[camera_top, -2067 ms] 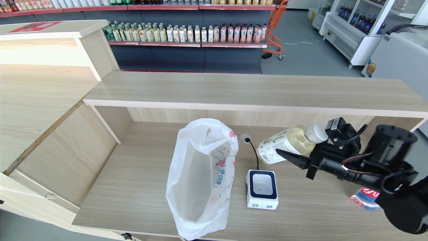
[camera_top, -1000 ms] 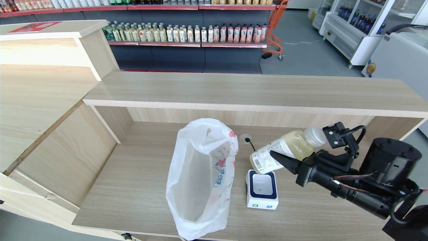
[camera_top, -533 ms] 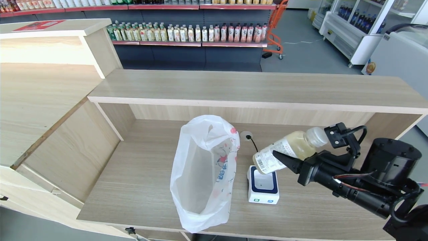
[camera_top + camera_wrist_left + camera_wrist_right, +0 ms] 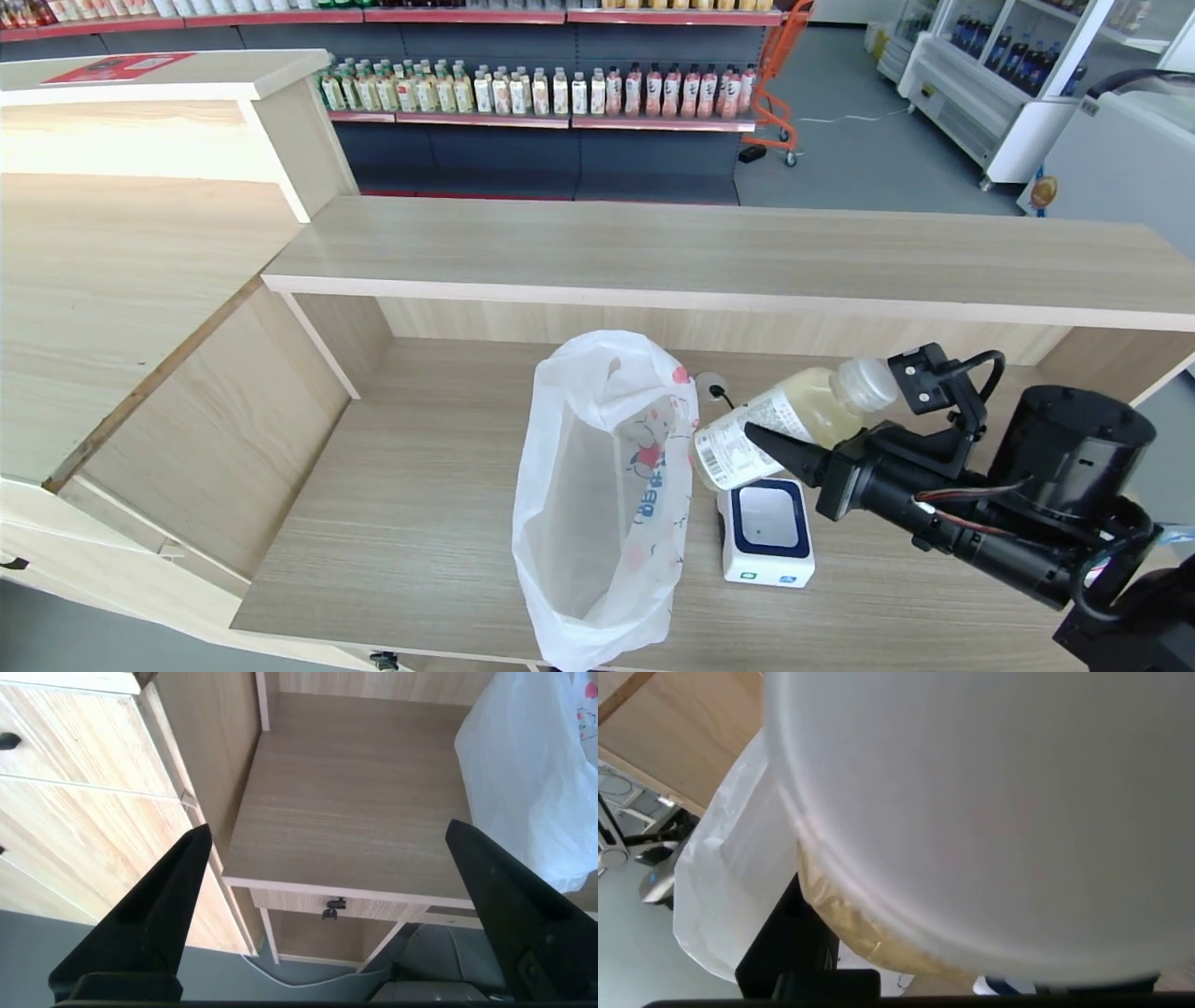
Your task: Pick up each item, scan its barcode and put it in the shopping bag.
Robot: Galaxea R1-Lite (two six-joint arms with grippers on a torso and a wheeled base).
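My right gripper (image 4: 782, 431) is shut on a clear bottle (image 4: 794, 411) of pale yellow drink with a white cap and a barcode label. The bottle lies tilted, its base just above the far left corner of the white and blue scanner (image 4: 766, 532) and close to the shopping bag (image 4: 607, 495). The white plastic bag stands open on the wooden desk (image 4: 420, 523). The right wrist view has the bottle's white cap (image 4: 971, 812) up close, with the bag (image 4: 729, 887) beyond it. My left gripper (image 4: 329, 831) hangs open off the desk's front edge, holding nothing, the bag (image 4: 542, 775) to one side.
A raised counter ledge (image 4: 728, 252) runs behind the desk and a wooden side wall (image 4: 215, 429) closes its left. The scanner's black cable runs to a hole (image 4: 714, 385) at the back. A cabinet with a black knob (image 4: 9, 739) stands beside the desk.
The head view has shifted, sliding the scene to the right. My right gripper has carried the bottle left, from right of the scanner to over its far left corner by the bag.
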